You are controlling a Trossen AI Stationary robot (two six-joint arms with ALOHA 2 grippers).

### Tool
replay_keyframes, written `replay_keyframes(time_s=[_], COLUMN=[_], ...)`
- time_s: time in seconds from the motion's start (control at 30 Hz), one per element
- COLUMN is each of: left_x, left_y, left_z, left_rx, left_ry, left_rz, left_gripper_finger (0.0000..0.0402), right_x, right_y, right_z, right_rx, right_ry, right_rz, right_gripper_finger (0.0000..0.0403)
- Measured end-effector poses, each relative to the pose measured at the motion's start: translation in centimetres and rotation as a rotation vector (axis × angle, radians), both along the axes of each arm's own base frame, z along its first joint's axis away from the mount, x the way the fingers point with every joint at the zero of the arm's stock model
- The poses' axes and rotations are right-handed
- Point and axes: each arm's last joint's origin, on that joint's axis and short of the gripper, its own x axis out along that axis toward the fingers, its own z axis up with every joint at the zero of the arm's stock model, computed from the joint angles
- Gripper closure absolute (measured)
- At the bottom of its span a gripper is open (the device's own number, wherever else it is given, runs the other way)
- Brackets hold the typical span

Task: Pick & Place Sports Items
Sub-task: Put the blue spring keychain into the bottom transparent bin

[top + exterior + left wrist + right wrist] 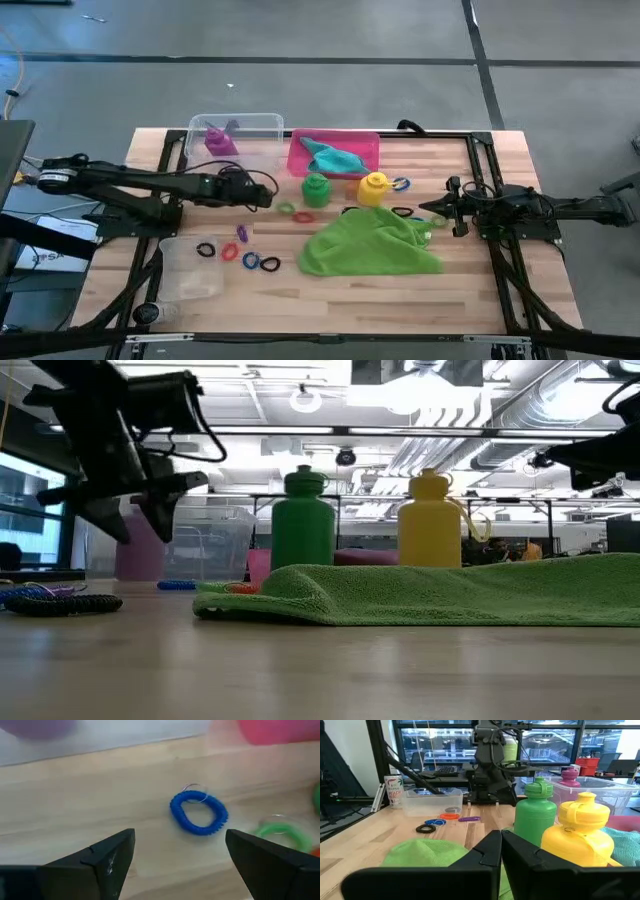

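My left gripper hangs open above the bare wood, fingers pointing steeply down, with a blue spiral ring lying flat just beyond its fingertips. In the high view that gripper is left of the green bottle and the yellow bottle, which both stand upright. A purple bottle stands in the far clear tub. A teal cloth lies in the pink tray. A large green cloth lies crumpled on the table. My right gripper waits shut at the right.
A green ring and a red ring lie right of my left gripper. Several more rings are scattered near a second clear tub at the near left. A blue ring lies by the yellow bottle.
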Motion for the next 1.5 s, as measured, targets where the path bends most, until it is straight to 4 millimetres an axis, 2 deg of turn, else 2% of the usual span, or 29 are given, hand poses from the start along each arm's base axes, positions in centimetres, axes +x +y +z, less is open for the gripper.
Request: replay_keyframes(time_s=[0.37,0.7,0.93,1.1,1.43,1.5], left_x=[2.0,2.7,2.9,2.9,2.9,2.9], left_y=[0.6,1.6,1.6,1.5,1.2,1.1], left_z=[-2.8,-5.0,-5.5,-5.6,-5.6,-5.6], left_rx=[-0.003,-0.012,-0.031,-0.038,-0.042,-0.041], left_ry=[0.049,0.115,0.125,0.126,0.161,0.172], left_rz=[0.023,0.074,0.077,0.076,0.004,-0.024], left_gripper_finger=[0.0152,0.0152,0.0159,0.0214,0.0388,0.0398], right_x=[0.0,0.0,0.0,0.0,0.0,0.0], right_y=[0.0,0.0,0.0,0.0,0.0,0.0], right_z=[0.0,0.0,0.0,0.0,0.0,0.0], right_rx=[0.000,0.000,0.000,0.000,0.000,0.000], right_ry=[0.000,0.000,0.000,0.000,0.000,0.000], right_rz=[0.000,0.000,0.000,0.000,0.000,0.000], right_gripper_finger=[0.0402,0.0402,0.0402,0.0403,0.0403,0.0403])
